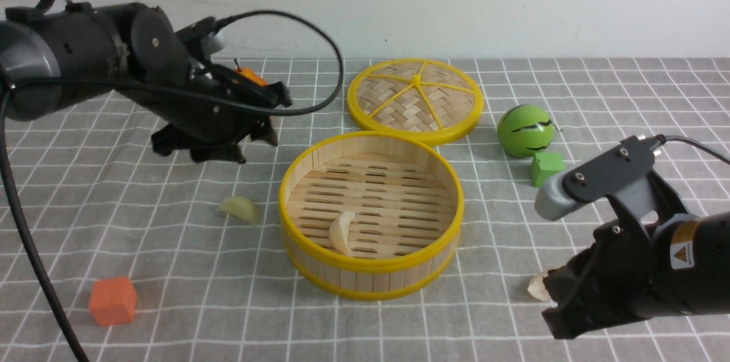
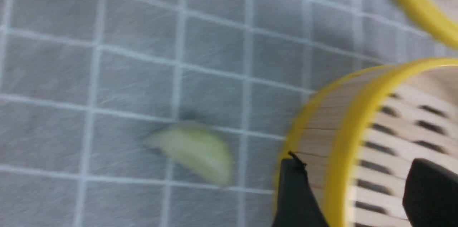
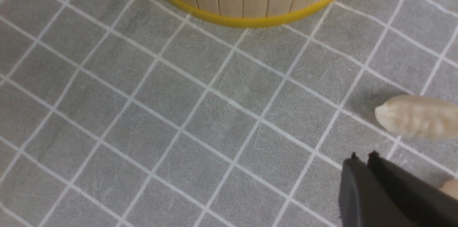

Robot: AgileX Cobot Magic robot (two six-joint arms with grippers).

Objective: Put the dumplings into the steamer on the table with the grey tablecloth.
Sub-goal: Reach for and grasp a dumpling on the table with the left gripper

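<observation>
The steamer [image 1: 370, 214] stands mid-table on the grey tablecloth [image 1: 171, 271], with one cream dumpling [image 1: 342, 234] on its slatted floor. A pale green dumpling [image 1: 239, 209] lies on the cloth just left of it, and it also shows in the blurred left wrist view [image 2: 193, 152]. My left gripper [image 1: 255, 145] hovers open and empty above the cloth, left of the steamer. My right gripper [image 3: 364, 155] is shut and empty, low at the front right. A cream dumpling [image 3: 417, 116] lies just beyond its tips and peeks out beside the gripper in the front view [image 1: 538, 287]. A cream bit [image 3: 451, 187] shows behind the fingers.
The flat woven lid [image 1: 415, 100] lies behind the steamer. A green ball [image 1: 526, 130] and a green cube [image 1: 546, 168] sit to the right. An orange cube [image 1: 113, 300] sits at the front left. A white wall closes the far side.
</observation>
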